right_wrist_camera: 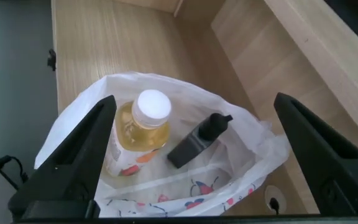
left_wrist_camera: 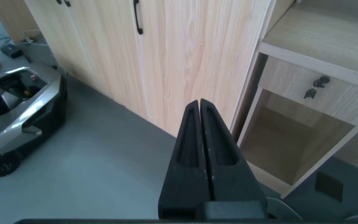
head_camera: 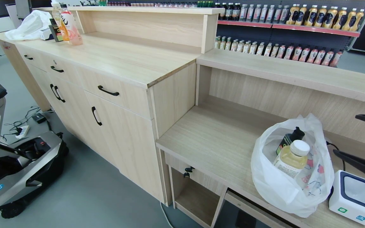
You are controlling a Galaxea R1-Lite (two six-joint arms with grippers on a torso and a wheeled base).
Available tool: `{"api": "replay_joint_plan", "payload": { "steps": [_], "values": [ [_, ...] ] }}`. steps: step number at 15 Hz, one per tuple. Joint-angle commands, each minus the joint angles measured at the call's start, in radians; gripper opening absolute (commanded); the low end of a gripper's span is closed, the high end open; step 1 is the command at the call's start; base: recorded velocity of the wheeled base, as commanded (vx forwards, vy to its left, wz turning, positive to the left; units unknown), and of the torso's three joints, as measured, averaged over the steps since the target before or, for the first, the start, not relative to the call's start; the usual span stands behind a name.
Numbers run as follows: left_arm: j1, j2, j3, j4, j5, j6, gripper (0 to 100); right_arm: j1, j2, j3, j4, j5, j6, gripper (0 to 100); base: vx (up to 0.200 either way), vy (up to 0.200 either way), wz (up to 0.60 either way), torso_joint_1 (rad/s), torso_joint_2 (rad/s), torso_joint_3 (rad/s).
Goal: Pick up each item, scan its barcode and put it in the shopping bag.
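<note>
Thin, crinkly white plastic forms the shopping bag [head_camera: 284,186], slumped soft on the pale wood table [head_camera: 208,136] at the near right, just left of the boxy white scanner [head_camera: 355,196]. Inside it sit a smooth yellow bottle [head_camera: 291,158] with a white cap and a dark flask [head_camera: 289,136]. Your right hand [right_wrist_camera: 197,134] hangs spread wide to the right of the bag, holding nothing; your left hand [left_wrist_camera: 200,155] is clenched and empty. The far-left bottles [head_camera: 67,23], probably plastic, look light but slippery, so grip each round its middle.

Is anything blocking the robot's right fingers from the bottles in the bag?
No, nothing visible does. The right gripper hangs open to the right of the shopping bag, whose mouth gapes wide, and the yellow bottle and black bottle sit uncovered inside.
</note>
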Motion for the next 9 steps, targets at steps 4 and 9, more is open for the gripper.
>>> {"api": "replay_joint_plan", "payload": {
  "steps": [4, 9],
  "values": [
    [0.0, 0.0, 0.0, 0.0, 0.001, 0.0, 0, 0.026, -0.044, -0.077, -0.002, -0.115, 0.123, 100, 0.0, 0.0, -0.6, -0.002, 0.0, 0.005],
    [0.0, 0.0, 0.0, 0.0, 0.001, 0.0, 0, 0.268, -0.068, -0.175, 0.005, -0.73, 0.424, 100, 0.0, 0.0, -0.6, 0.141, -0.27, -0.13]
  ]
}}
